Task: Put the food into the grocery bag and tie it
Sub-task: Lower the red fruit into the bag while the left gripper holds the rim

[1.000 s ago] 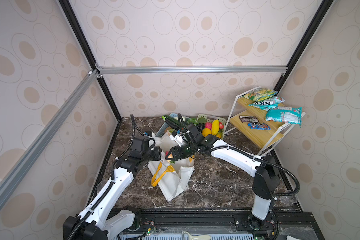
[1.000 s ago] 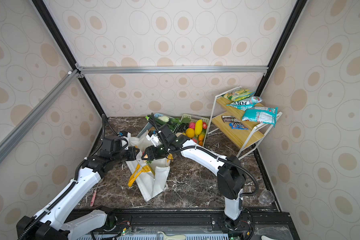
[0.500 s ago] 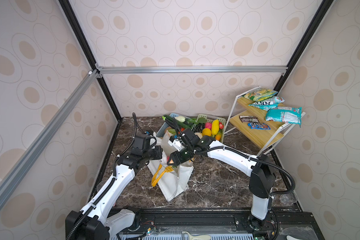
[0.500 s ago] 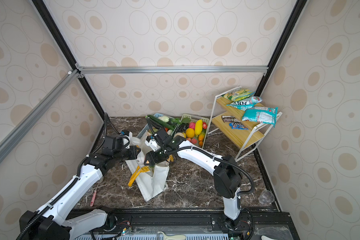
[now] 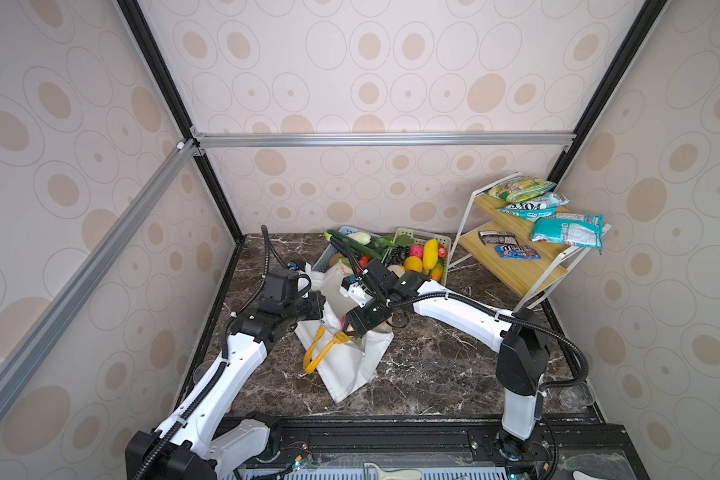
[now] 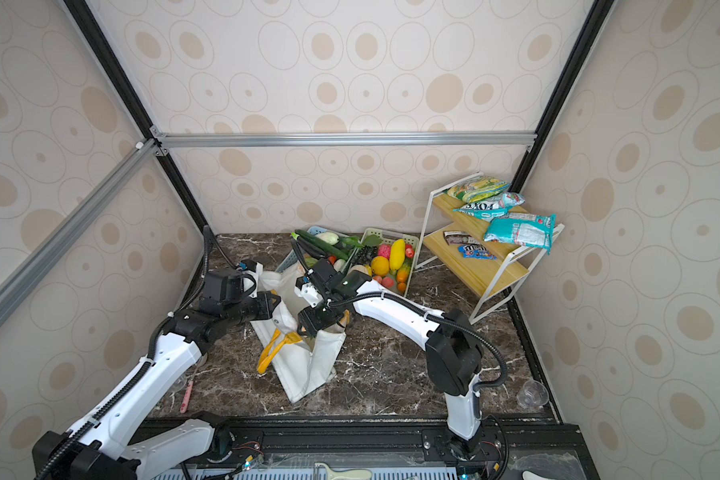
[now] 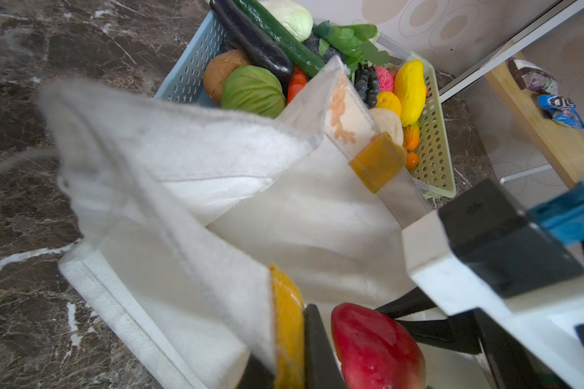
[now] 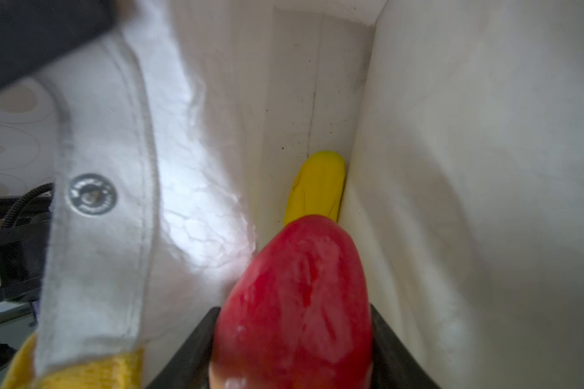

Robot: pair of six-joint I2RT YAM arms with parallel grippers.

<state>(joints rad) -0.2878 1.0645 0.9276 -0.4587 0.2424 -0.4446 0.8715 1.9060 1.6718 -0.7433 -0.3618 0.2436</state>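
In both top views the cell is seen from high above its front edge, looking down toward the back wall. The dark marbled stone surface point(image 5: 433, 374) and the white-framed wooden shelf rack point(image 6: 474, 270) are taken in from afar, and nearly the same field is shared. The left wrist view is set close over the white fabric grocery bag point(image 7: 300, 215), facing across it to the blue slotted plastic basket point(image 7: 189, 70). The right wrist view is aimed down into the bag from very near, its foreground filled by the glossy red toy fruit point(image 8: 297, 303), which is shared by both wrist views.
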